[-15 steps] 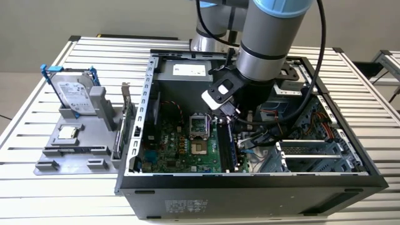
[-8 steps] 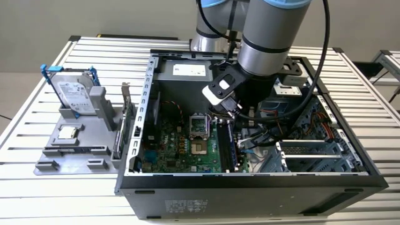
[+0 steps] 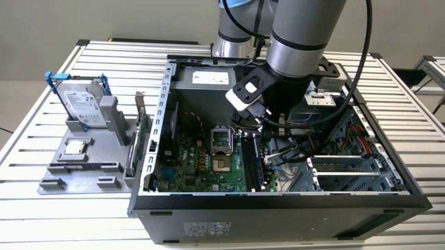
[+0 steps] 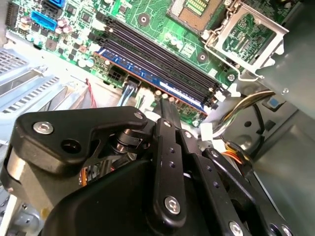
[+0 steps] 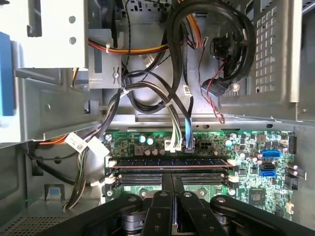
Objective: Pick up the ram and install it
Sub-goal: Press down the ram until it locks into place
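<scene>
Looking across the slatted metal surface (image 3: 62, 198), you see the open computer case (image 3: 278, 208) with a grey parts tray (image 3: 76, 177) on the exterior view's left. Your hand (image 5: 172, 196) has its fingers pressed together above the ram (image 4: 147, 78), which sits in a motherboard (image 3: 201, 161) slot. Its tips are hidden.

The ram (image 4: 162, 86) is a long, thin blue stick running diagonally across the middle of the second wrist view, standing on edge in a slot. In the first wrist view it (image 5: 170, 167) lies level, lower centre.
</scene>
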`<control>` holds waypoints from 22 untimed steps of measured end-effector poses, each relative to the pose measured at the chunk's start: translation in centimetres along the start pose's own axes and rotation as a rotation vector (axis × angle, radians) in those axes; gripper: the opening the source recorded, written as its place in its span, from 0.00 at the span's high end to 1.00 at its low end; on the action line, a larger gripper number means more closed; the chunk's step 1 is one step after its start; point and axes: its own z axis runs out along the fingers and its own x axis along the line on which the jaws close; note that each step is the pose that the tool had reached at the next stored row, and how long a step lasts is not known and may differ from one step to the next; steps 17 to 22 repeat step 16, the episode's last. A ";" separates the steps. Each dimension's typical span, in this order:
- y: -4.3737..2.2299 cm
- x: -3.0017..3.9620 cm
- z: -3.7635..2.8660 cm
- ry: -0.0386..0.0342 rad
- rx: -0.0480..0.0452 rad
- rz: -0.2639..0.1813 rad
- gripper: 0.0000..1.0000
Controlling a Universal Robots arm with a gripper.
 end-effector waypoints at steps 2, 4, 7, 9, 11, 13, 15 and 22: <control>0.00 -0.01 -0.34 -0.0001 0.0000 0.000 1.00; 0.01 -0.01 -0.62 0.0000 0.0000 0.000 1.00; 0.01 -0.02 -0.94 -0.0001 0.0000 0.000 1.00; 0.01 -0.02 -1.06 0.0000 0.0000 0.000 1.00; 0.01 -0.02 -1.09 0.0003 -0.0001 0.000 1.00; 0.01 -0.02 -1.11 0.0000 0.0000 0.000 1.00; 0.01 -0.03 -1.12 0.0000 0.0000 0.000 1.00; 0.01 -0.03 -1.12 0.0000 0.0000 0.000 1.00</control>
